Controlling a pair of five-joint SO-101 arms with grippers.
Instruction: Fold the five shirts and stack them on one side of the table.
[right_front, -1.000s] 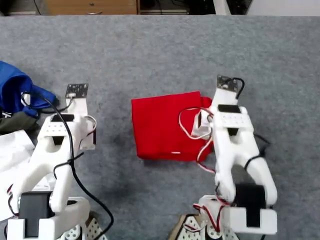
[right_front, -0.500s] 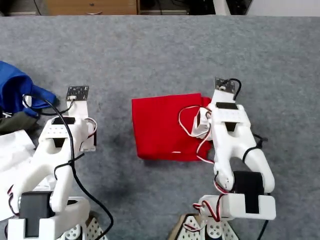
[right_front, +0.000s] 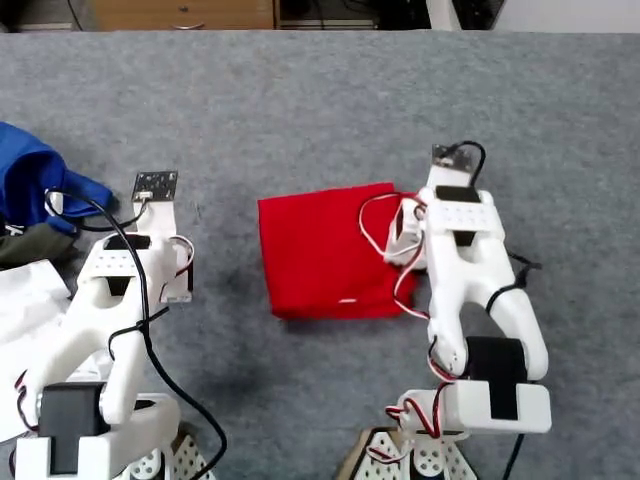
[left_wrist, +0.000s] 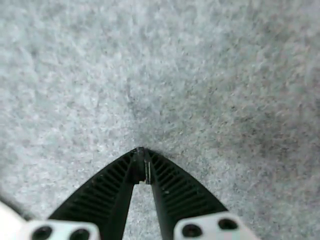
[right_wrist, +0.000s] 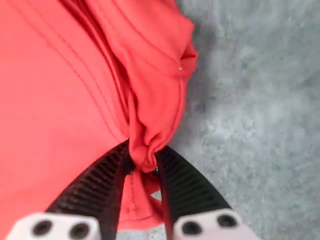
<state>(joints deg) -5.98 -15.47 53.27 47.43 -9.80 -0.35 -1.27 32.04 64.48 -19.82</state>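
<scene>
1. Red cotton shirt (right_front: 325, 250), folded into a rough square, lies flat mid-table on the grey felt-like table cover (right_front: 300, 100), btwn the two arms and nearer the right one; its right edge runs under that arm's wrist
2. White right arm (right_front: 462, 255): base at the near table edge, links reaching fwd away from the base, wrist tipped down over the shirt's right edge; red-and-white wires loop off its shirt-facing side
3. Right gripper (right_wrist: 143, 161): black ribbed jaws drawn in to a narrow gap, pinching a bunched, twisted fold of the red shirt (right_wrist: 75, 75) at its hem; cloth fills the gap, w/ a small bit hanging below the tips. Grey cover (right_wrist: 250, 100) shows just beside the pinched edge
4. White left arm (right_front: 120, 270): base near-left, links stretched fwd, wrist w/ its small circuit board at the far end, over bare cover and well apart from the red shirt; a black cable trails back along it
5. Left gripper (left_wrist: 141, 154): jaws fully closed, tips touching, nothing btwn them; it points down at the grey cover (left_wrist: 200, 75), tips v. close to it, contact can't be told
6. Left table edge: crumpled blue fabric garment (right_front: 30, 180), a dark grey-green one (right_front: 25, 245) just beside it, and a white one (right_front: 25, 300) nearer the left arm's base, all unfolded
</scene>
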